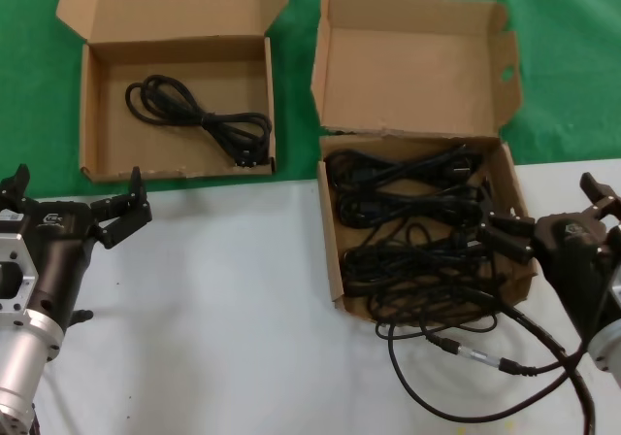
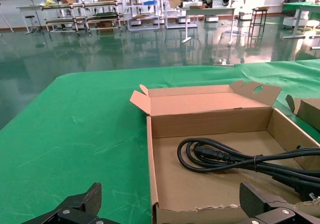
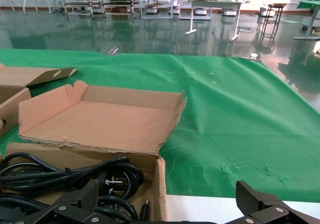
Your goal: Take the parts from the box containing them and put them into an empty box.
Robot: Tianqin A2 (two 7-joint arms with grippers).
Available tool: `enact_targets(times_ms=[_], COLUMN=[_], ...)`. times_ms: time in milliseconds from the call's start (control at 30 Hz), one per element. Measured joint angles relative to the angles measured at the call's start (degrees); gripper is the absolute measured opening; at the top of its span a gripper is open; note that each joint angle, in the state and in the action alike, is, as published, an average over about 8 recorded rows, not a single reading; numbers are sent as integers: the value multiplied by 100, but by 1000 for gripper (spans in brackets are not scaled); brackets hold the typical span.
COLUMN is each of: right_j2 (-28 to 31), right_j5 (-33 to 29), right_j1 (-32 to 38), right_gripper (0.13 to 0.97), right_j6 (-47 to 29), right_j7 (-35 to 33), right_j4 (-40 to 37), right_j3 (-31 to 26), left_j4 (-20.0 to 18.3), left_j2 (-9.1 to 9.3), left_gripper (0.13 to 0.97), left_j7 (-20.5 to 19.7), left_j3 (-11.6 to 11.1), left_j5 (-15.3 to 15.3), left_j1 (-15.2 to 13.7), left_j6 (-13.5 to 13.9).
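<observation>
The right end effector (image 1: 500, 233) is seen open, jaws spread, poised at the near right edge of the squarish brown cardboard box with the upright flapped lid (image 1: 411, 58), mostly to the right of the tangled thin black cables (image 1: 412, 226). One cable with a metal connector tip (image 1: 505, 362) is spilled onto the white tabletop (image 1: 233, 299) just below it. The left end effector (image 1: 73, 207) is held open, idle, just before the wider shallow brown box (image 1: 95, 115), where one coiled cable (image 1: 199, 117) is already laid. Judgement: a single bundled coil should be pinched, then lifted slowly so neighbouring loops are not dragged out.
</observation>
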Motion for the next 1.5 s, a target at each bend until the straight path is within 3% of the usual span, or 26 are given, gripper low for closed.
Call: enact_targets(times_ms=[1500], right_j2=[0], right_j5=[0], right_j1=[0], right_gripper=[966], right_j6=[0], right_j7=[0], right_j4=[0], right_j3=[0], left_j4=[0], left_j2=[0], left_gripper=[966], left_j7=[0], left_j3=[0], left_j5=[0], left_j1=[0], left_j6=[0])
